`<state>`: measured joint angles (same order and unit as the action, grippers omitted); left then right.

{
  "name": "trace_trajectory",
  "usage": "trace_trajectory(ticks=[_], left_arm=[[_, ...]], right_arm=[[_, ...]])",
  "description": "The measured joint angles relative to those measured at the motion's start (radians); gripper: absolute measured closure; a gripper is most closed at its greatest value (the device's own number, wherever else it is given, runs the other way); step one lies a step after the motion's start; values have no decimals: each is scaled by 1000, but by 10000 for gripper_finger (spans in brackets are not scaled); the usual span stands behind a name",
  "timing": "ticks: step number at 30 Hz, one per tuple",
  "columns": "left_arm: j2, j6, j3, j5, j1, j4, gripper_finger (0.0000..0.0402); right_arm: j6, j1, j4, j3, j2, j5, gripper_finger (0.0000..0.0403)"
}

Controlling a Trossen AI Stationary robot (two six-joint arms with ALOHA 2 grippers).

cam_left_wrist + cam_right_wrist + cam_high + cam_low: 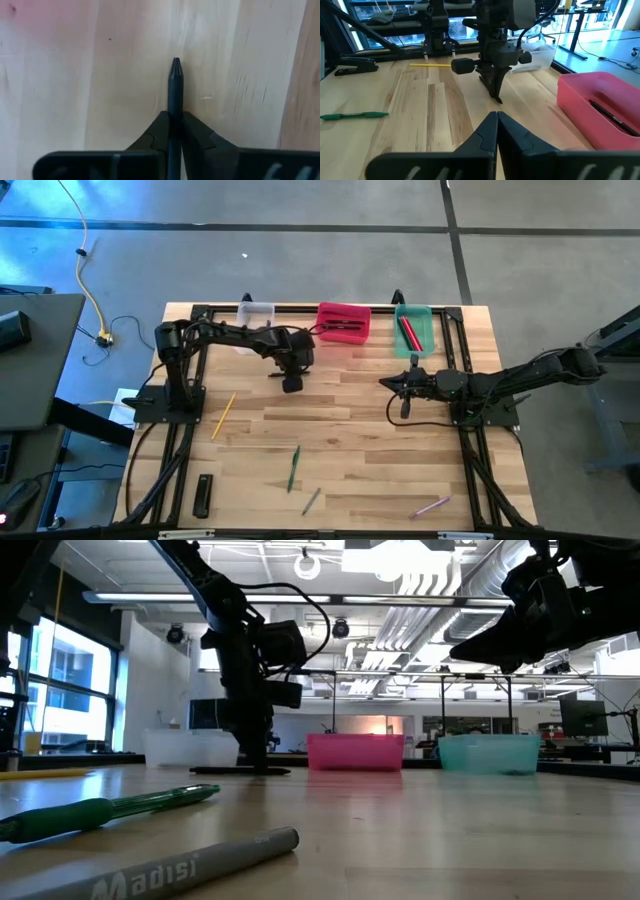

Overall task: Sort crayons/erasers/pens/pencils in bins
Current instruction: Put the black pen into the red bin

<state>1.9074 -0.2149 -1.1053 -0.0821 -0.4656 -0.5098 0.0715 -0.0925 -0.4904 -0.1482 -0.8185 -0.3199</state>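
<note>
My left gripper (291,383) stands over the far middle of the table, fingers pointing down, shut on a thin black pen (175,80). It also shows in the right wrist view (496,95) and in the low view (262,755). My right gripper (385,383) is shut and empty (496,120), to the right of it and below the green bin (414,328). The clear bin (254,313) and the pink-red bin (343,322) stand along the far edge. A yellow pencil (223,416), a green pen (294,468), a grey pen (311,501) and a pink stick (430,506) lie flat on the table. My left gripper pinches the black pen's shaft (175,112) between its two fingertips. The pen lies level across the fingers and sticks out on both sides of them, pointed tip (176,62) sideways. The fingers come from above. The tip (498,100) is at or just above the wood; I cannot tell which.
The pink-red bin holds dark sticks (607,115). The green bin holds a red and a dark stick (407,332). A flat black bar (203,495) lies near the front left corner. Black frame rails run along the table's edges.
</note>
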Motion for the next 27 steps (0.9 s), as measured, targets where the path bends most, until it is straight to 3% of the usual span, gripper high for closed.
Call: trace_trajectory(ticks=[4,10,16,23,27], left_arm=[[-22,24,5,-7,0,29,386],[-60,102,3,-202,-34,111,397],[-62,138,4,-328,-37,210,397],[-63,253,4,-442,-39,426,397],[-65,348,34,-460,-34,656,397]], right_arm=[[29,0,0,0,0,1,403],[36,0,16,0,0,3,403],[46,0,41,0,0,31,402],[114,0,23,0,-61,30,402],[139,0,-46,0,-143,24,402]])
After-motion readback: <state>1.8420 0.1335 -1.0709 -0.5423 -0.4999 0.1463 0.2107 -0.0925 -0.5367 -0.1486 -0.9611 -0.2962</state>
